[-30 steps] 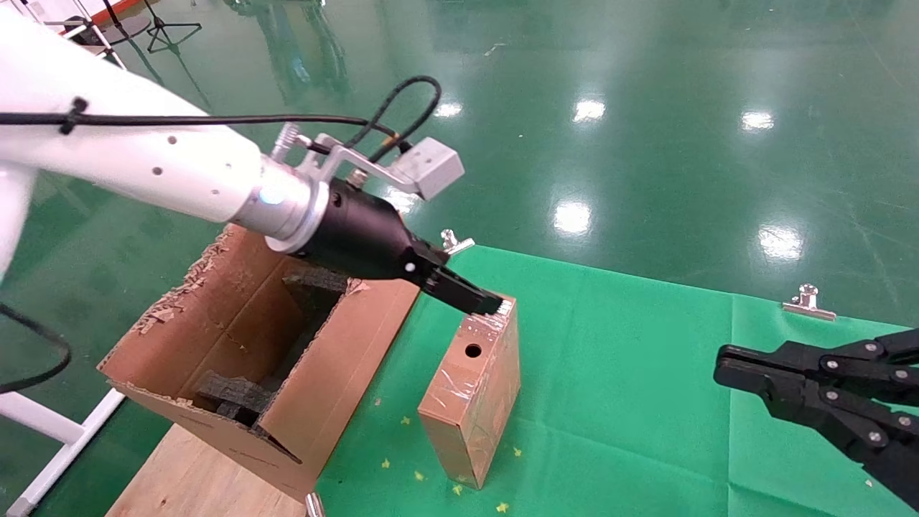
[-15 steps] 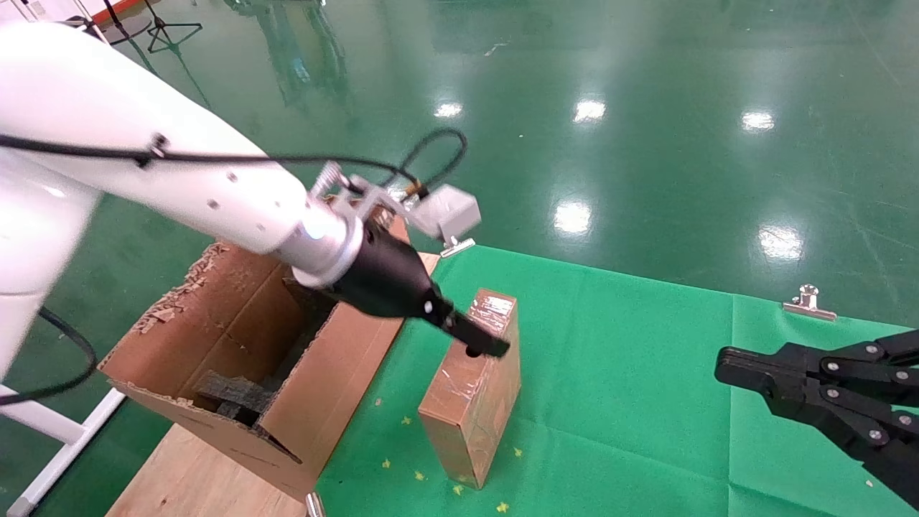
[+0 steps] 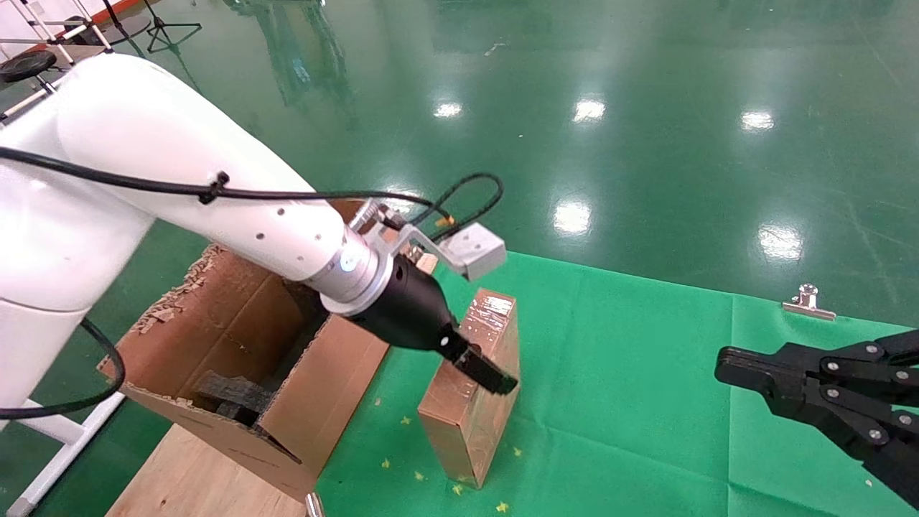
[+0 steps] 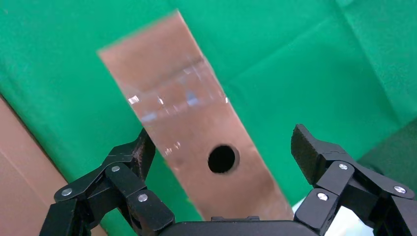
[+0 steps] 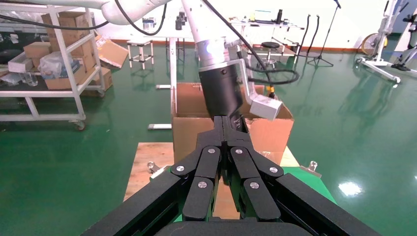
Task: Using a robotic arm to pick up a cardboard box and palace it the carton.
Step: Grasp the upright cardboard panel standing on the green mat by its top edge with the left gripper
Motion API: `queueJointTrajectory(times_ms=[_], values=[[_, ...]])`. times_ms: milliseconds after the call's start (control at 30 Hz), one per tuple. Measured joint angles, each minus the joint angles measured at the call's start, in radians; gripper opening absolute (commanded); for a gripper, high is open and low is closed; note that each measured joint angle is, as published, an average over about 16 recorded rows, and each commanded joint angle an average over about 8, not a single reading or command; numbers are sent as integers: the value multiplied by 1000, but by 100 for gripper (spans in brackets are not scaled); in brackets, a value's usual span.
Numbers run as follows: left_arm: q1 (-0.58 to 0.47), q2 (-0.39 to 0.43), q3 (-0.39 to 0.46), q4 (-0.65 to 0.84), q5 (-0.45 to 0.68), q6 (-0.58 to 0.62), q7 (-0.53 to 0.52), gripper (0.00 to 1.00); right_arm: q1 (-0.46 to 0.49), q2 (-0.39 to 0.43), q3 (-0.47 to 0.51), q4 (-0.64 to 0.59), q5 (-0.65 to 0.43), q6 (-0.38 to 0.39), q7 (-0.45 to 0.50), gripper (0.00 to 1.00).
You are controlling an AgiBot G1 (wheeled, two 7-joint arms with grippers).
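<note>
The cardboard box point(image 3: 479, 409), narrow, brown and wrapped in shiny tape, stands upright on the green cloth point(image 3: 632, 402). My left gripper point(image 3: 494, 378), black on the white arm, is low over its upper part. In the left wrist view the left gripper point(image 4: 223, 145) is open, with the cardboard box point(image 4: 182, 108) and its round black hole point(image 4: 222, 159) between the fingers. One fingertip point(image 4: 144, 150) is at the box's edge and the other stands apart. The carton point(image 3: 337, 388), large with torn rims and black foam inside, sits just left of the box. My right gripper point(image 3: 724, 365) is shut and parked at the right.
Metal clips point(image 3: 808, 301) pin the cloth to the table's back edge. A wooden board point(image 3: 194, 467) lies under the carton point(image 5: 268, 135). The shiny green floor lies beyond. Shelving point(image 5: 59, 64) and stands show far off in the right wrist view.
My left gripper came down from the cardboard box's top far edge to lower over its holed face. The box, the carton and the right gripper stayed put.
</note>
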Motion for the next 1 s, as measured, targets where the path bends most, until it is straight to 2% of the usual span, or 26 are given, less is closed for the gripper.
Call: queueJointTrajectory(times_ms=[233,267,367,400,500,533,633,667,1000], values=[[-2,5,10,-1,1,3,12,100,0,0,0,0,0,0,0,0],[-2,5,11,-1,1,3,13,100,0,0,0,0,0,0,0,6],[-2,4,9,-1,0,3,11,100,0,0,0,0,0,0,0,44],[-2,4,8,-1,0,3,10,90,0,0,0,0,0,0,0,56],[-2,3,5,-1,-1,3,8,52,0,0,0,0,0,0,0,94],[-2,3,5,0,-1,3,8,40,0,0,0,0,0,0,0,100],[-2,2,3,0,-1,2,6,3,0,0,0,0,0,0,0,100],[-2,2,3,0,-1,2,6,0,0,0,0,0,0,0,0,100],[-2,1,0,1,-2,1,3,0,0,0,0,0,0,0,0,100]])
